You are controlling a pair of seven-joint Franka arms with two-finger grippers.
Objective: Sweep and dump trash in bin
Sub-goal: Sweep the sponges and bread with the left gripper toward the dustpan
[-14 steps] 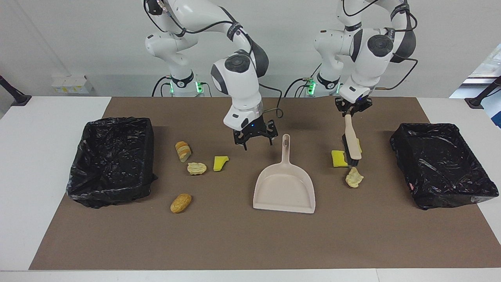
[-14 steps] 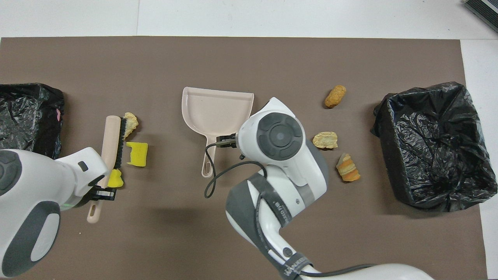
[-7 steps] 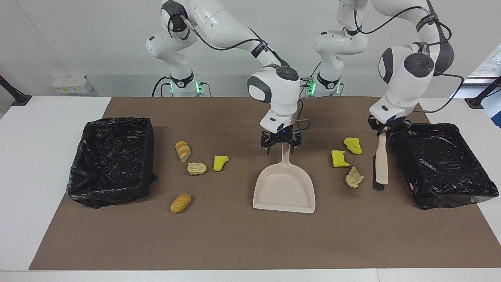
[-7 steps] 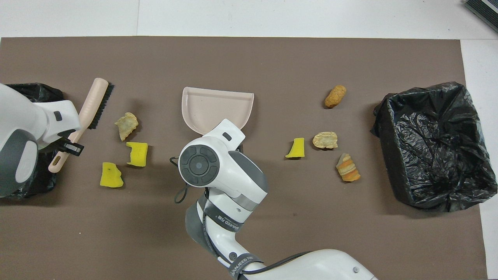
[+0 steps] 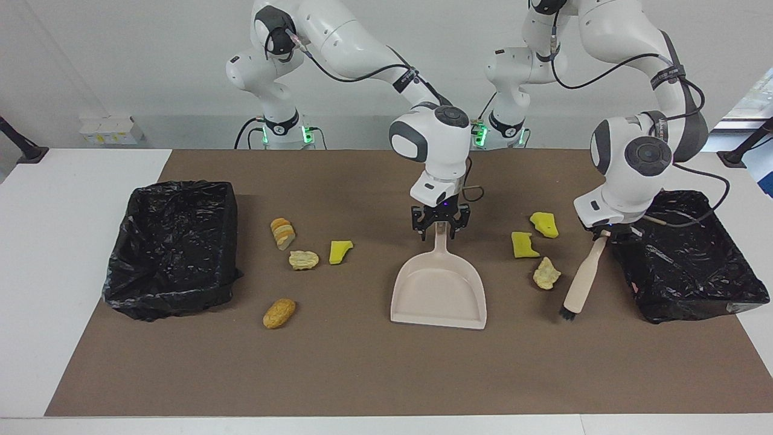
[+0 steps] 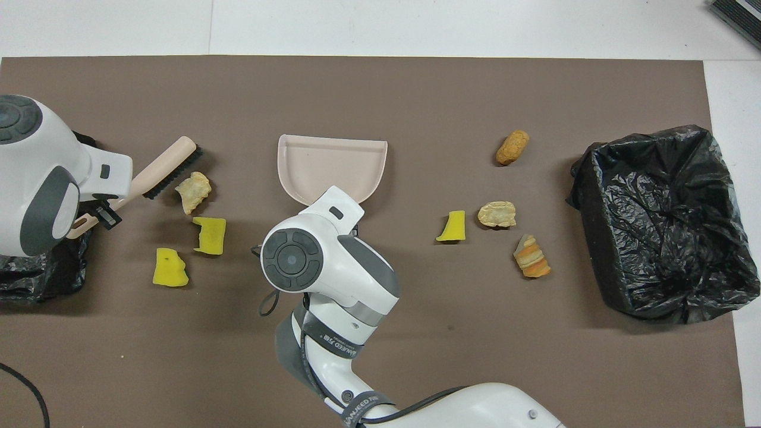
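Observation:
A beige dustpan lies mid-mat, handle toward the robots. My right gripper is closing on the top of that handle; in the overhead view its wrist hides it. My left gripper is shut on the beige brush, which slants down with its black bristles by a pale lump. Two yellow sponge chunks lie beside that lump. Toward the right arm's end lie a sliced loaf, a pale lump, a yellow chunk and a brown roll.
Two bins lined with black bags stand on the brown mat, one at the right arm's end, the other at the left arm's end, just beside the left gripper. White table borders the mat.
The right gripper moved onto the dustpan handle and began closing on it. The left arm carried the brush away from the sponges toward its bin, then tilted the bristles back toward the pale lump.

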